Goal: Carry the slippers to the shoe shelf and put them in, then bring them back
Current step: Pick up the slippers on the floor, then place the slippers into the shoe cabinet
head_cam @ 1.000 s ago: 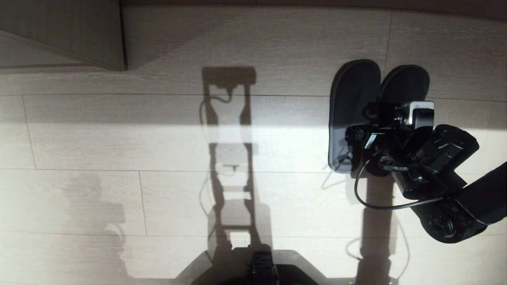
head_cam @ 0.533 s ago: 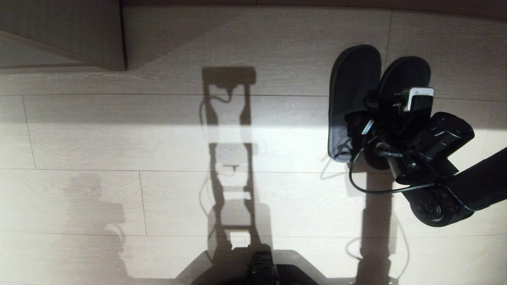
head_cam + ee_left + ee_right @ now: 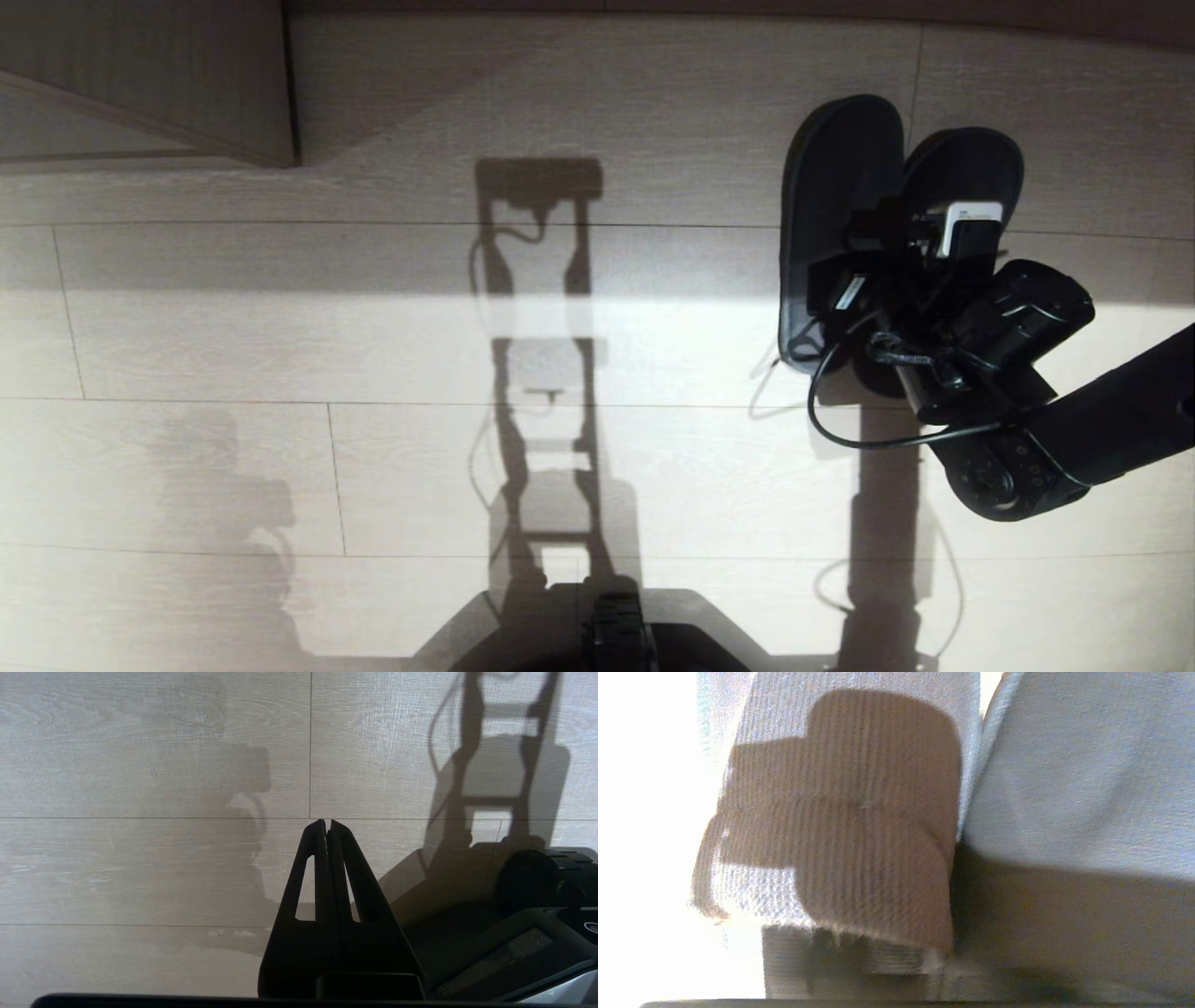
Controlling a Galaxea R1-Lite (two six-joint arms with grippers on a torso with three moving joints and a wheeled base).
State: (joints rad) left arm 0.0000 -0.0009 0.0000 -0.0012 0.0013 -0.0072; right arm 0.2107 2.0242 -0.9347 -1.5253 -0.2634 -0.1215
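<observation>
The two dark slippers lie side by side on the pale floor at the right of the head view, the left one (image 3: 831,187) and the right one (image 3: 971,163), lengthwise away from me. My right gripper (image 3: 896,271) points down onto their near halves, over the seam between them, and its arm hides that part. The right wrist view is filled by a ribbed insole (image 3: 840,812) and the other slipper's smooth cloth (image 3: 1087,765). My left gripper (image 3: 326,823) hangs shut and empty above bare floor. The shoe shelf is out of view.
A beige wood-grain board corner (image 3: 187,84) juts in at the far left. My base (image 3: 607,635) shows at the near edge. A black cable (image 3: 840,429) loops off the right wrist. Open plank floor (image 3: 373,327) lies to the left of the slippers.
My right arm has reached farther away from me, and both slippers have shifted the same way with it. The left arm has kept still.
</observation>
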